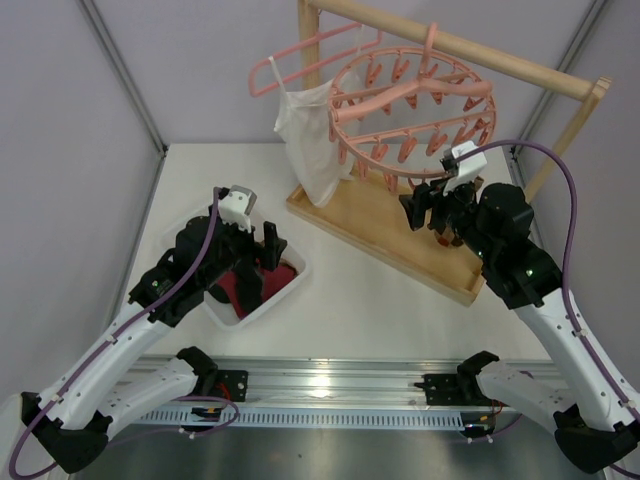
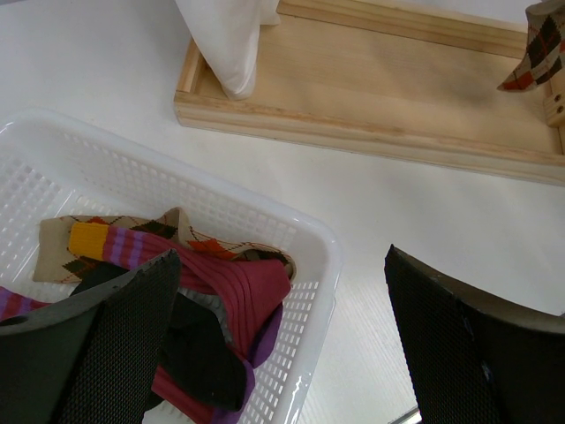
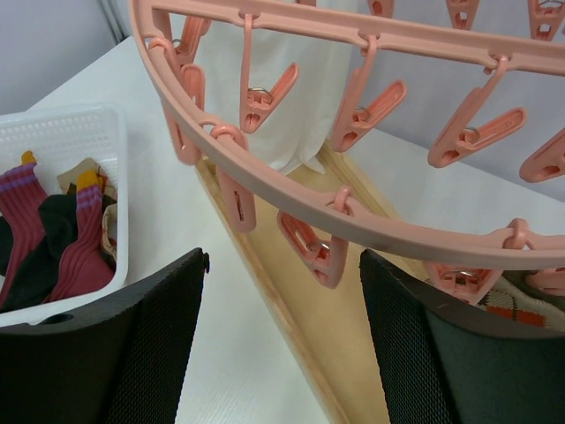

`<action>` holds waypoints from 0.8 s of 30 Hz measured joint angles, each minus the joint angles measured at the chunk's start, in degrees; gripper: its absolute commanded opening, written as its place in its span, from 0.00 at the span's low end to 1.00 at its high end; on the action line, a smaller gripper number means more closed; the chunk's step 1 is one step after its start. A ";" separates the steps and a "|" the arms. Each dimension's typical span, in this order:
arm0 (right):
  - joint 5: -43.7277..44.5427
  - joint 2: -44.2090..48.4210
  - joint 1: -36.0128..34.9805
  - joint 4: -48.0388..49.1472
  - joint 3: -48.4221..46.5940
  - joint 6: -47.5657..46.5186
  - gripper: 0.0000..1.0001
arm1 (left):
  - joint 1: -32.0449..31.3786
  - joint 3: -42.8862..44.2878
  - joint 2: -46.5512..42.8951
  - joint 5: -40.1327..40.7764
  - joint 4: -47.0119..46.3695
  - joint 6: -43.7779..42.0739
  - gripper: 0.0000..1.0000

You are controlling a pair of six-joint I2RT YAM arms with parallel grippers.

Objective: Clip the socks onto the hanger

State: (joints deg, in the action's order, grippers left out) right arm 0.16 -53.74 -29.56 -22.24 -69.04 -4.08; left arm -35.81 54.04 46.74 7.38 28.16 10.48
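Note:
The round pink hanger hangs from the wooden rail with many dangling clips. Its rim crosses the right wrist view, one clip just ahead of my open, empty right gripper, which sits below the hanger's front edge. A tan argyle sock hangs at the rack's right end, partly seen by the right finger. Maroon, purple, black and argyle socks lie piled in a white basket. My left gripper is open and empty over the basket's right rim.
A white camisole hangs on a thin pink coat hanger left of the round hanger. The wooden rack base lies on the table to the right of the basket, with an upright post at the right. Grey walls enclose the table.

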 measured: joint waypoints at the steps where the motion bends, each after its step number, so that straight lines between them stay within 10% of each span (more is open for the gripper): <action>1: 0.31 -0.02 0.00 0.17 0.00 -0.07 0.73 | 0.00 0.00 0.00 0.00 0.00 0.00 1.00; 24: 1.03 -2.47 -0.02 2.71 0.11 0.00 0.70 | 0.07 -0.07 0.00 -0.63 -0.04 0.02 1.00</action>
State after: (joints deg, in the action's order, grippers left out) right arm 1.19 -56.21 -29.58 -19.53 -68.93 -4.08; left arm -35.75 53.98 46.74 6.74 28.12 10.50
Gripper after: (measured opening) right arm 0.700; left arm 0.994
